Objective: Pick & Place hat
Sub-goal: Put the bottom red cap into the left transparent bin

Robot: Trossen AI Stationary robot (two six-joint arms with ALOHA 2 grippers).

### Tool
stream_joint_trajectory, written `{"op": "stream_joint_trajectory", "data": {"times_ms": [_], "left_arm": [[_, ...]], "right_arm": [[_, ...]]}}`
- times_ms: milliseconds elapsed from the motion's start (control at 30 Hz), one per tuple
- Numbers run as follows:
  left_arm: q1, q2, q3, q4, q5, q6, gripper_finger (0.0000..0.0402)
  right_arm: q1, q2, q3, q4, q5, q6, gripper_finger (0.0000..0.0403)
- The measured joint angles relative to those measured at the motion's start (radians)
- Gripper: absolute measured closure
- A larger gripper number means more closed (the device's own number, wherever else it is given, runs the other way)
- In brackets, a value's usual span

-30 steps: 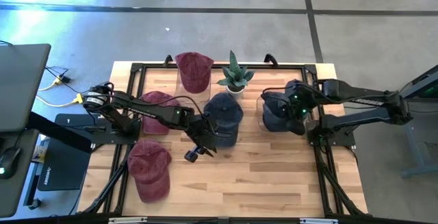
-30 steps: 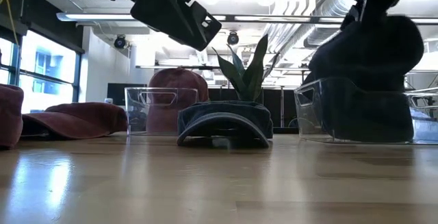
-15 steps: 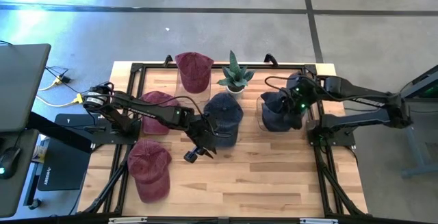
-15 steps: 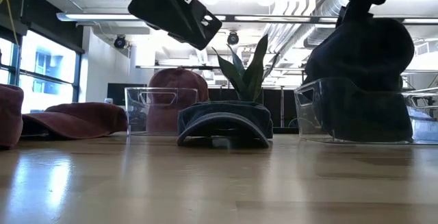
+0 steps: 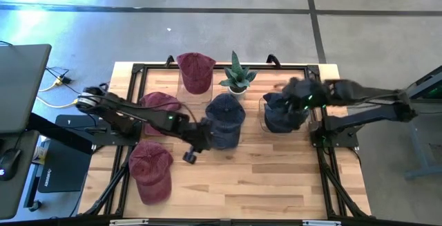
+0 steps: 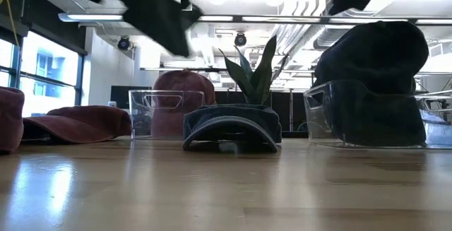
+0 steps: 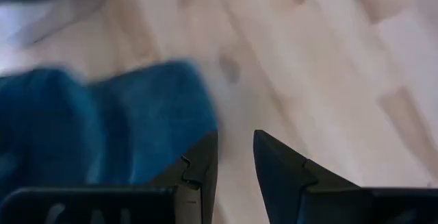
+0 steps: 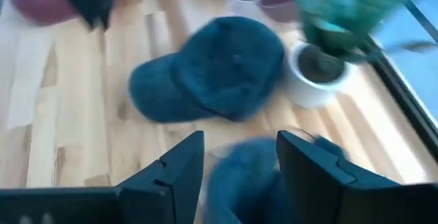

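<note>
Dark right arm (image 5: 359,96) above blue hat (image 5: 280,113)

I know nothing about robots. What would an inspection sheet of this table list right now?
Surface: wooden table, black frame around it.
Job's things: navy hat flat mid-table; another navy hat in a clear bin; maroon hat in the rear bin; two maroon hats lying at the left.
Clutter: potted plant at the rear.
Grippers: left tool slightly open beside the flat navy hat; right tool open above the binned navy hat, empty.
Cables: yellow cable on the floor at the left.
Surroundings: grey floor, laptop at the left.
</note>
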Motion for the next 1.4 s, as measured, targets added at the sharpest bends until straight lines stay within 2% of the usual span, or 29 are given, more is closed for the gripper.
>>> {"op": "stream_joint_trajectory", "data": {"times_ms": [167, 333, 433, 567, 700, 800, 933, 1033, 1167, 1300, 1400], "left_arm": [[-0.065, -0.079, -0.003, -0.158, -0.130, -0.107, 0.0312], [-0.137, -0.156, -0.017, -0.309, -0.258, -0.268, 0.0312], [-0.170, -0.201, -0.028, -0.362, -0.291, -0.373, 0.0312], [-0.216, -0.245, -0.041, -0.504, -0.293, -0.553, 0.0312], [-0.252, -0.261, -0.042, -0.666, -0.235, -0.732, 0.0312], [-0.265, -0.265, -0.052, -0.792, -0.192, -0.874, 0.0312], [-0.261, -0.264, -0.130, -0.828, -0.059, -0.999, 0.0302], [-0.265, -0.264, -0.216, -0.739, 0.041, -1.050, 0.0275], [-0.271, -0.263, -0.332, -0.600, 0.201, -1.143, 0.0215], [-0.299, -0.245, -0.388, -0.640, 0.314, -1.299, 0.0163], [-0.336, -0.218, -0.394, -0.725, 0.312, -1.391, 0.0148]], "right_arm": [[0.197, 0.118, -0.105, 0.263, 0.070, 0.012, 0.0239], [0.383, 0.320, -0.128, 0.543, 0.192, -0.042, 0.0255], [0.455, 0.438, -0.128, 0.726, 0.259, -0.092, 0.0263], [0.504, 0.585, -0.127, 0.942, 0.251, -0.109, 0.0264], [0.525, 0.698, -0.127, 1.063, 0.210, -0.149, 0.0264], [0.531, 0.757, -0.128, 1.077, 0.203, -0.152, 0.0264], [0.530, 0.785, -0.128, 1.095, 0.194, -0.152, 0.0264], [0.527, 0.788, -0.128, 1.106, 0.166, -0.186, 0.0264], [0.524, 0.788, -0.127, 1.164, 0.122, -0.295, 0.0263], [0.497, 0.788, -0.127, 1.196, 0.048, -0.377, 0.0263], [0.462, 0.788, -0.127, 1.210, -0.006, -0.413, 0.0263]]}}
